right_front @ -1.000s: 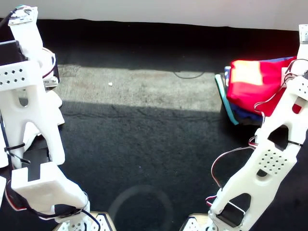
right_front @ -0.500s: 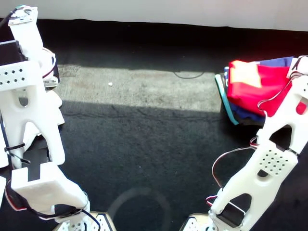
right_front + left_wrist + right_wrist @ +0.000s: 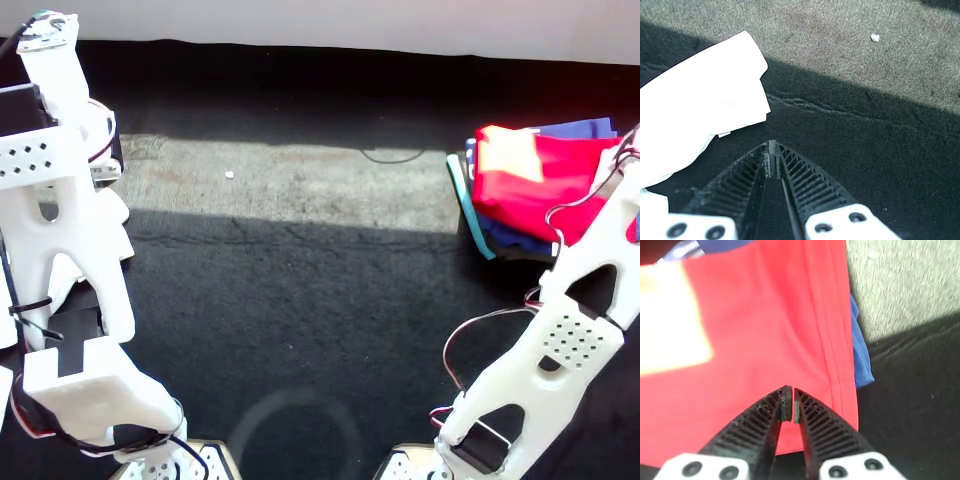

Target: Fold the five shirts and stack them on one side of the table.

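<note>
Dark table (image 3: 300, 320), with a sunlit band (image 3: 300, 190) running across to the stack of shirts (image 3: 520, 200); pale wall (image 3: 350, 20) beyond. Within the stack, red shirt (image 3: 540, 175) on top, blue shirt (image 3: 580, 128) and teal edge (image 3: 470, 215) beneath. Just above the red shirt, right gripper (image 3: 789, 405), tips pinched together, empty. Well apart from the stack, left gripper (image 3: 773, 150), likewise closed on nothing.

The dark table (image 3: 300, 300) (a sunlit band crosses it) carries a stack of folded shirts (image 3: 530, 185) at its right side and a small white speck (image 3: 229, 175), perhaps lint.
</note>
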Action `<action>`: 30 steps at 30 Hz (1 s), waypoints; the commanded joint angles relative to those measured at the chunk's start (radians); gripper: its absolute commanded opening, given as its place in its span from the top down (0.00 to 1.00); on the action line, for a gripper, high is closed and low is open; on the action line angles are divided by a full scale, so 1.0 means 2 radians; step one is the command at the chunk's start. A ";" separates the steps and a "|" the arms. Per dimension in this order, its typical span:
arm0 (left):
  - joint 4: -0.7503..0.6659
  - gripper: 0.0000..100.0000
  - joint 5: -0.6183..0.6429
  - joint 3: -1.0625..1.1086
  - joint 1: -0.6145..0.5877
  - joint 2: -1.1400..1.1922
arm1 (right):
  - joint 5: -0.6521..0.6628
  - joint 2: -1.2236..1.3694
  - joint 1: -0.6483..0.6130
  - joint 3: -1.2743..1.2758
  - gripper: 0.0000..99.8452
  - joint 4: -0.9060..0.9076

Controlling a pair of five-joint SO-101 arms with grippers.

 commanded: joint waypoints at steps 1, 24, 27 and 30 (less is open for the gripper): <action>-0.005 0.99 0.003 0.001 -0.009 -0.026 | -0.004 -0.019 0.032 0.072 0.98 0.005; -0.004 0.99 0.001 0.001 -0.083 -0.030 | 0.063 -0.019 0.014 0.149 0.98 -0.203; -0.004 0.99 0.001 -0.001 -0.089 -0.030 | 0.062 -0.061 0.016 0.149 0.98 -0.180; -0.002 0.99 0.000 -0.007 -0.100 -0.036 | 0.062 -0.115 0.014 0.149 0.98 -0.158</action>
